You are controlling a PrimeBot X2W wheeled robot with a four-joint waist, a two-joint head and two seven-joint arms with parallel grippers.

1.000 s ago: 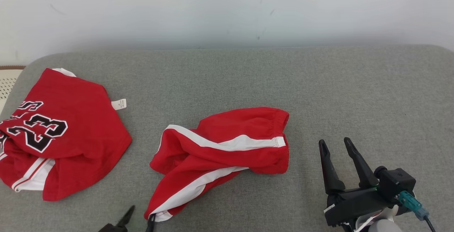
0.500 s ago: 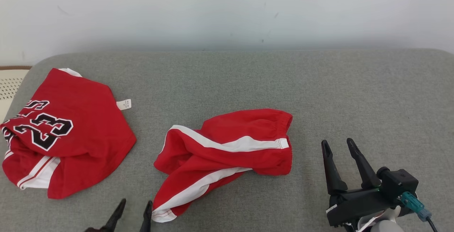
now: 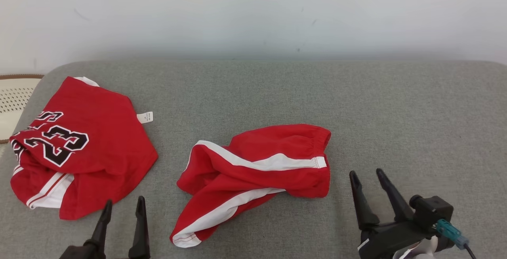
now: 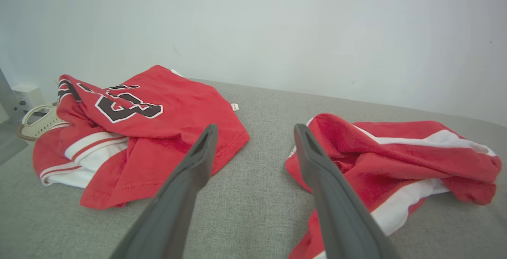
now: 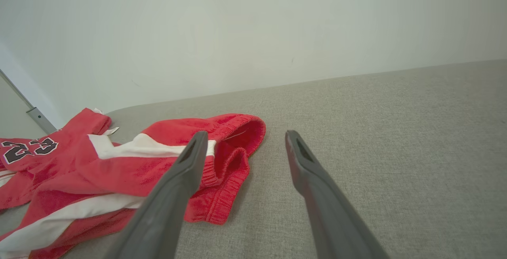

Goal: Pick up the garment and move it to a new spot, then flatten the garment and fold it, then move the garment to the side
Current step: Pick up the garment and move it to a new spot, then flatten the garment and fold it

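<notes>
Shorts (image 3: pixel 257 168): red with white side stripes, crumpled, about midway between the left and right edges of the cushion (image 3: pixel 396 104) and nearer its front edge; elastic waistband turned to the right.
Jersey (image 3: pixel 95 148): red with a black "23", rumpled by the cushion's left edge, apart from the shorts.
Left gripper (image 3: pixel 124 201): at the front edge, between jersey and shorts; jaws spread wide, holding nothing.
Right gripper (image 3: pixel 365 172): at the front edge, just right of the waistband; jaws wide, empty.
Wall (image 3: pixel 253 9): pale, behind the cushion's far edge.
</notes>
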